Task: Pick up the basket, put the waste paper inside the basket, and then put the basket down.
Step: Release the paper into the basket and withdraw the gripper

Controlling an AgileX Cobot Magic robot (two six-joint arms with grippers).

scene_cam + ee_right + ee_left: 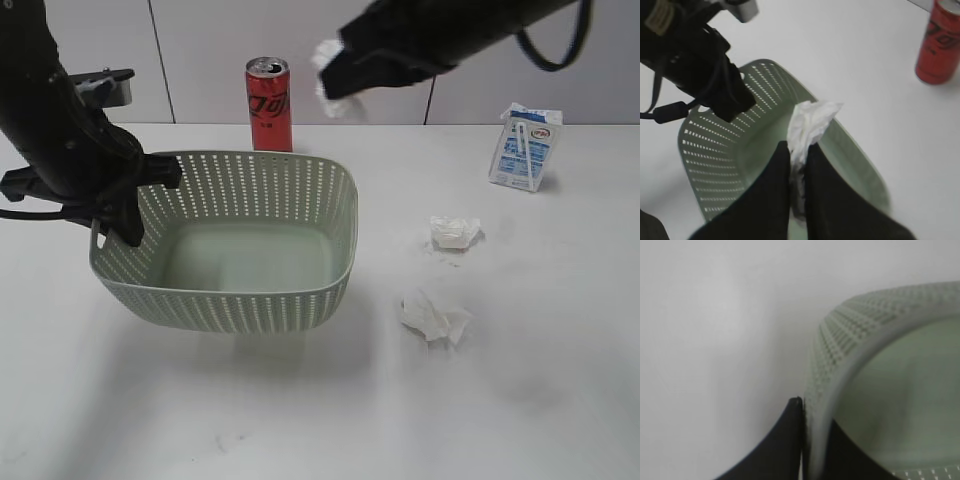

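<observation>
Nearest the lens in the right wrist view, the right gripper (799, 172) has its two dark fingers pressed together on a wad of waste paper (809, 125), which sticks out white and crumpled above the tips; below it lies the basket (715, 150), so the wad hangs over the open top, toward the far rim. From the exterior view the same gripper (335, 80) sits high, above and a little behind the basket (250, 290); the left gripper (125, 215) pinches the basket's left wall, one finger outside and one inside, as the left wrist view shows at the rim (815, 430); the basket appears lifted and tilted, though the shadow beneath is faint and I would not swear to the gap.

By my reading, the step in hand is the first paper drop; nothing lies on the basket floor yet. The next move calls for bringing the wad nearer the middle of the opening and spreading the fingers, while the left arm holds the basket steady; then fetching the others.

Counted: one basket; three paper wads, one held (330, 75) and two on the table (520, 400) to the right, one (455, 232) farther back and one (433, 316) nearer; one red can (268, 103); one blue-and-white carton (526, 147).
</observation>
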